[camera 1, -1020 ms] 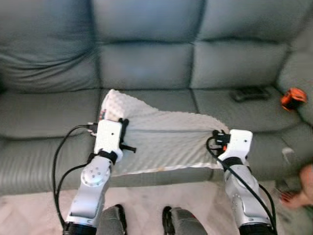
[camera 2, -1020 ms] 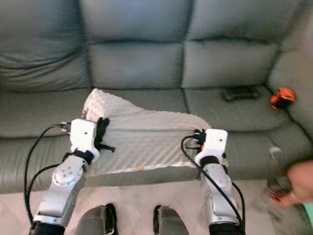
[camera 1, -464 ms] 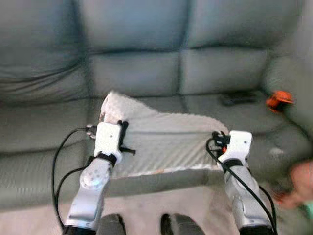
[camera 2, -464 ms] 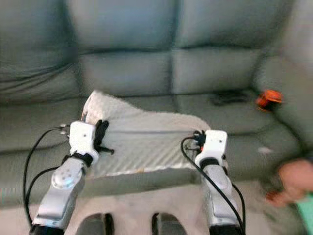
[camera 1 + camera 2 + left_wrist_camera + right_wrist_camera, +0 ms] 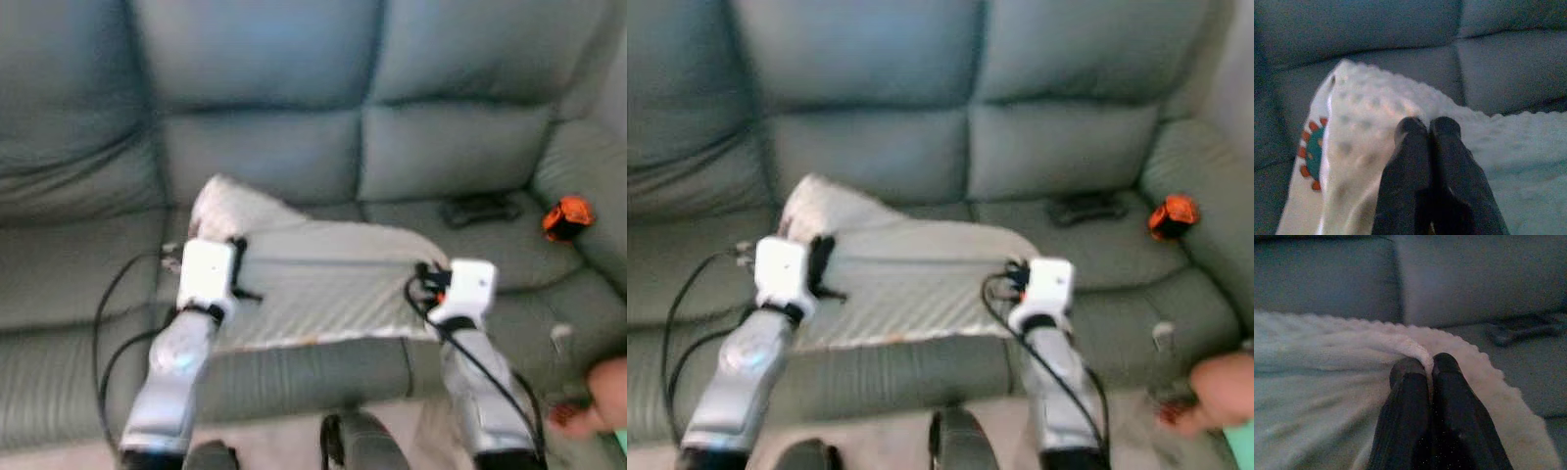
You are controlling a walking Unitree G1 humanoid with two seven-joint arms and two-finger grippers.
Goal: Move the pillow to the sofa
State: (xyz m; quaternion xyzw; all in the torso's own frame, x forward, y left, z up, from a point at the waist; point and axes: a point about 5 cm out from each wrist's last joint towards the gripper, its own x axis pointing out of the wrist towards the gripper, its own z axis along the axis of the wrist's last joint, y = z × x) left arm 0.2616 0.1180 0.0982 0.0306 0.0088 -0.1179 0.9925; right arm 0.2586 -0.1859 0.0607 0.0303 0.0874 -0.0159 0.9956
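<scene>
Holding the pillow (image 5: 318, 284) by its two side edges, the left gripper (image 5: 1428, 128) and the right gripper (image 5: 1423, 366) each have their fingers pressed together on a pinch of the white, bumpy cover. The pillow hangs stretched between them, over the front of the sofa (image 5: 294, 147) seat — its far corner seems to rest near the seat's back, though blur makes contact hard to judge. To do this step well, I would carry both arms forward together, keeping the cover taut and level, and let go only once the pillow lies fully on the cushion. Farther right on the seat lie a dark remote (image 5: 478, 209) and an orange thing (image 5: 567, 217) — well apart from the pillow. A person's foot (image 5: 607, 411) shows at the near right.
</scene>
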